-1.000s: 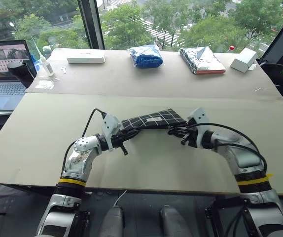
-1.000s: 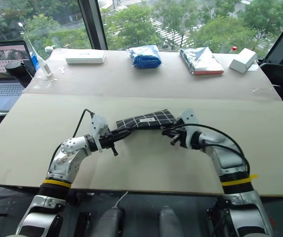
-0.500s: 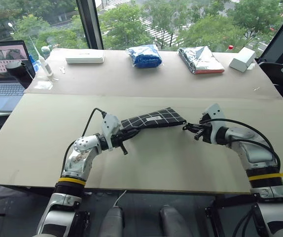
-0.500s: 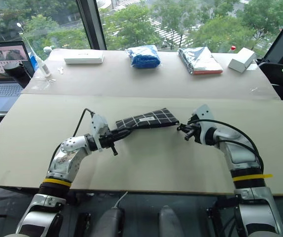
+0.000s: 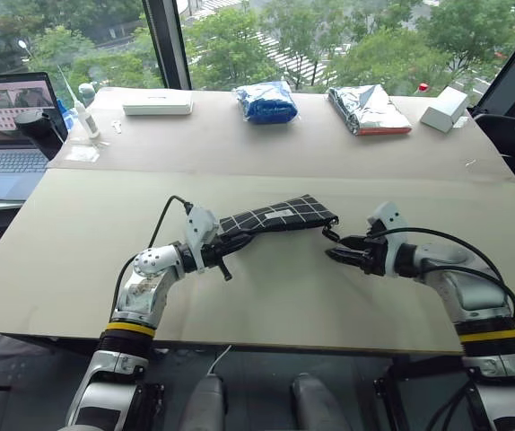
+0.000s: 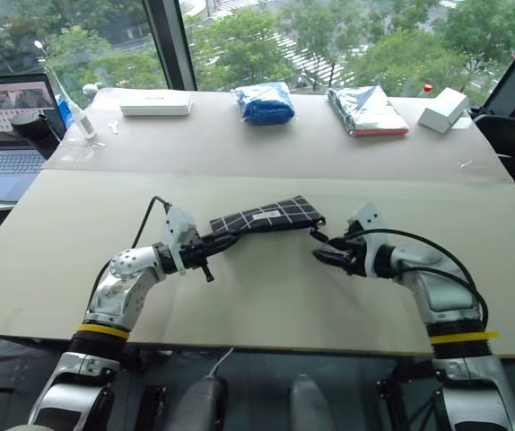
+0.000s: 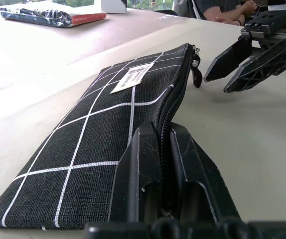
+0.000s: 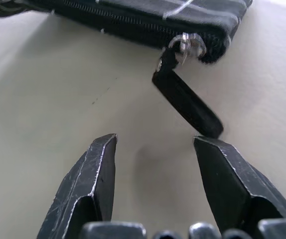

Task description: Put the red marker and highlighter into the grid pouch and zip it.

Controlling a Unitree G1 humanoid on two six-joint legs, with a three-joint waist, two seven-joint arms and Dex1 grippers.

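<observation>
The grid pouch (image 5: 280,218), black with white lines and a small white label, lies at mid-table. My left gripper (image 5: 231,244) is shut on its left end, the fingers (image 7: 143,164) pinching the zipper edge. The zipper slider sits at the pouch's right end, and the black pull strap (image 8: 185,102) hangs loose from it above the table. My right gripper (image 5: 336,250) stands open just right of that end, with the strap's tip near one fingertip (image 8: 217,154) and nothing between the fingers. The red marker and the highlighter are out of view.
Along the far edge lie a white flat case (image 5: 157,106), a blue bag (image 5: 266,101), a silver foil bag (image 5: 368,109) and a white box (image 5: 444,108). A laptop (image 5: 6,126) stands at far left. A person (image 7: 222,7) sits beyond the table.
My right gripper, shut at the pouch's right end a second ago, has drawn away to the right and opened, letting the pull strap drop. The left gripper has held still on the pouch.
</observation>
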